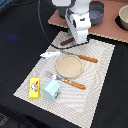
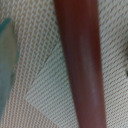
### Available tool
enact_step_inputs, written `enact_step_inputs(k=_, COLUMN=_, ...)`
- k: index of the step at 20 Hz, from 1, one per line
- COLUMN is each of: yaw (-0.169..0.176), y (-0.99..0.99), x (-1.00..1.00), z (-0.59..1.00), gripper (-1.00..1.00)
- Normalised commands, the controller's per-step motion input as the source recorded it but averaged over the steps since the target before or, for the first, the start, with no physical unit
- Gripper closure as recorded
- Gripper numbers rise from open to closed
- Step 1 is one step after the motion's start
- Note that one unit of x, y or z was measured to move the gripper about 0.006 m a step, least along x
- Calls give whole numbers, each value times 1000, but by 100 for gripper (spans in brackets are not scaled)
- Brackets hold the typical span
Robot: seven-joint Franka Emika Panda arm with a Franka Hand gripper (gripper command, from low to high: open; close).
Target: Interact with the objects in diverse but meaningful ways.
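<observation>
A reddish-brown stick-like object filled the wrist view close up, running as a thick blurred bar over the woven placemat (image 2: 45, 95); a teal-grey edge (image 2: 6, 55) showed at one side of that view, too blurred to name. In the exterior view the same object (image 1: 67, 42) poked out from under the arm toward the exterior view's left, lying on the far part of the pale placemat (image 1: 100, 70); its other end was hidden behind the arm. The gripper (image 1: 80, 41) sat low right over the object's inner end, white wrist housing above it; fingers were not visible in either view, so whether it was wide, narrow or clamped on the object, could not tell. White-and-blue tube (image 1: 50, 54) lay flat just toward the exterior view's left of the object, apart from it. Round tan plate (image 1: 69, 66) sat mid-mat, nearer the camera than the gripper. Knife with brown handle (image 1: 85, 58) lay just beyond the plate, a fork with brown handle (image 1: 67, 81) just in front of it. Pale blue carton (image 1: 51, 90) and yellow rectangular box (image 1: 34, 88) stood side by side, nearly touching, at the mat's near corner, well apart from the gripper. Grey bowl (image 1: 96, 11) and a second bowl (image 1: 123, 17) sat on a wooden board (image 1: 107, 27) beyond the mat.
</observation>
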Motion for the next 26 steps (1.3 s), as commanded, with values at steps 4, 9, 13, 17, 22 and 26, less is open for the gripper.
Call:
enact_step_inputs(k=4, yaw=66, y=-74, x=-108, z=-164, gripper=100)
enact_step_inputs(k=9, yaw=59, y=-49, x=89, z=290, gripper=100)
enact_step_inputs(k=13, yaw=22, y=0, x=244, z=627, gripper=100)
enact_step_inputs(k=17, yaw=30, y=0, x=276, z=832, gripper=100)
enact_step_inputs(k=22, yaw=10, y=-68, x=351, z=930, gripper=100)
enact_step_inputs(k=26, yaw=-22, y=-396, x=630, z=697, gripper=100)
